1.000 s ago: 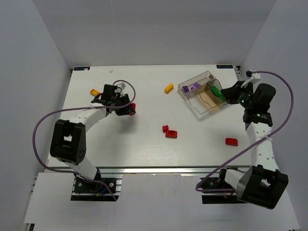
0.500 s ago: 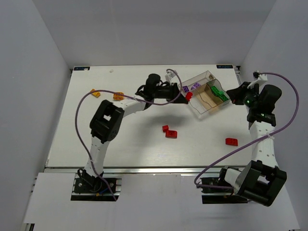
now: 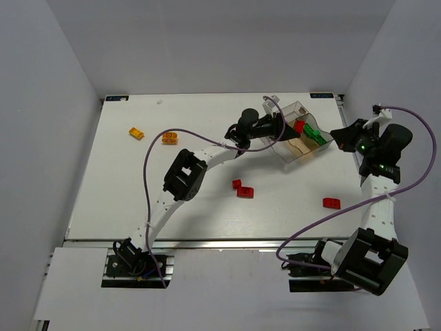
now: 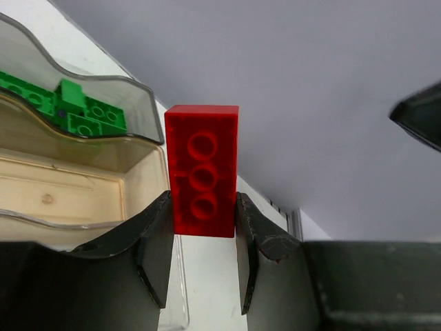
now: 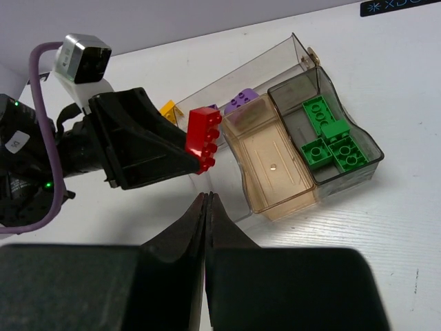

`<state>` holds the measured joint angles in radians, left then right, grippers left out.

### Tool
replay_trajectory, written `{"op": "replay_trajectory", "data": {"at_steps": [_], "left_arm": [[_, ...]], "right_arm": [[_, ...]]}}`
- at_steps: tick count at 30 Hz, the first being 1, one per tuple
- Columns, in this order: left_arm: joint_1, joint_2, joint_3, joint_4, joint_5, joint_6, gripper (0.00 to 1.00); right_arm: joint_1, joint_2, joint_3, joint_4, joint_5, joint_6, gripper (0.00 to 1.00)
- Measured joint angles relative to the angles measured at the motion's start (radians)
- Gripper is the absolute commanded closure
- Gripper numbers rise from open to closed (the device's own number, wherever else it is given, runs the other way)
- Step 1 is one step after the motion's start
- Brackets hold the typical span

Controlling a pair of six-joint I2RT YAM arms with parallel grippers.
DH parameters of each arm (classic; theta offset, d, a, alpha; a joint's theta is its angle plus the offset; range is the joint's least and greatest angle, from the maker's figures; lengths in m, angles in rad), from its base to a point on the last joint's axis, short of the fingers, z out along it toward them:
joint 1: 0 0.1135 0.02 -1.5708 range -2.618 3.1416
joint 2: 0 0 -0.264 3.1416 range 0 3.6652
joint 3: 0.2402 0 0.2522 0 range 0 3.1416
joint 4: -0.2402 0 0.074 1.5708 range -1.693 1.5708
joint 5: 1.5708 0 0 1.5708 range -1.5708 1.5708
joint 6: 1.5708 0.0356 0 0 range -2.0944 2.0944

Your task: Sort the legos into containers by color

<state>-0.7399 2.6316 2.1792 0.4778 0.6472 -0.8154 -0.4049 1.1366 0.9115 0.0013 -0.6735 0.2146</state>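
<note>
Toward the far right of the table [image 3: 110, 172], the left end effector [image 4: 202, 200] is seen clamped on a red lego [image 4: 202, 171], gripped by its long sides with its hollow underside turned to the left wrist camera. From overhead this lego is placed above the clear box [image 3: 289, 160], though its height cannot be judged there. In the right wrist view it is shown raised, studs outward, in front of the box's long compartment. Green legos [image 5: 331, 141] are seen lying together in the end compartment behind the wavy wall. Purple legos [image 5: 241, 100] in the long compartment are shown by the right wrist view alone, and a yellow lego [image 5: 169, 109] beyond them cannot be placed inside or outside. The right end effector [image 5: 207, 200] is seen pressed together on nothing, right of the box. Only overhead are loose red legos [image 3: 242, 189] and orange legos [image 3: 169, 138] shown on the table.
</note>
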Motion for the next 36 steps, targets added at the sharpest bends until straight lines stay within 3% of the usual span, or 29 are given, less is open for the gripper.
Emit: {"op": "replay_trajectory", "data": {"at_steps": [12, 15, 17, 18, 21, 28, 31, 33, 34, 35, 36], "left_arm": [[-0.07, 0.083, 0.081, 0.01, -0.332, -0.002, 0.8], [-0.079, 0.09, 0.081, -0.015, -0.375, 0.015, 0.73], [-0.082, 0.092, 0.081, -0.035, -0.395, 0.024, 0.62], [-0.083, 0.092, 0.081, -0.045, -0.404, 0.028, 0.52], [-0.083, 0.092, 0.081, -0.069, -0.422, 0.038, 0.43], [-0.08, 0.092, 0.093, -0.109, -0.438, 0.045, 0.34], [-0.08, 0.092, 0.094, -0.112, -0.438, 0.045, 0.36], [-0.08, 0.092, 0.094, -0.112, -0.438, 0.045, 0.48], [-0.08, 0.092, 0.094, -0.109, -0.437, 0.045, 0.56], [-0.08, 0.091, 0.094, -0.105, -0.436, 0.045, 0.83], [-0.08, 0.09, 0.094, -0.103, -0.434, 0.045, 0.94]], "right_arm": [[-0.052, 0.0, -0.018, 0.009, -0.069, 0.041, 1.0], [-0.067, 0.0, -0.026, 0.009, -0.09, 0.05, 1.0], [-0.074, 0.002, -0.026, 0.011, -0.097, 0.057, 1.0], [-0.077, 0.002, -0.026, 0.012, -0.101, 0.06, 1.0], [-0.083, 0.002, -0.026, 0.019, -0.115, 0.067, 1.0], [-0.089, 0.002, -0.026, 0.026, -0.132, 0.074, 1.0], [-0.092, 0.002, -0.026, 0.027, -0.139, 0.078, 1.0], [-0.092, 0.002, -0.026, 0.029, -0.143, 0.078, 1.0], [-0.092, 0.002, -0.026, 0.031, -0.153, 0.077, 0.99], [-0.092, 0.002, -0.027, 0.033, -0.17, 0.068, 0.9], [-0.093, 0.002, -0.031, 0.043, -0.216, 0.053, 0.7]]}}
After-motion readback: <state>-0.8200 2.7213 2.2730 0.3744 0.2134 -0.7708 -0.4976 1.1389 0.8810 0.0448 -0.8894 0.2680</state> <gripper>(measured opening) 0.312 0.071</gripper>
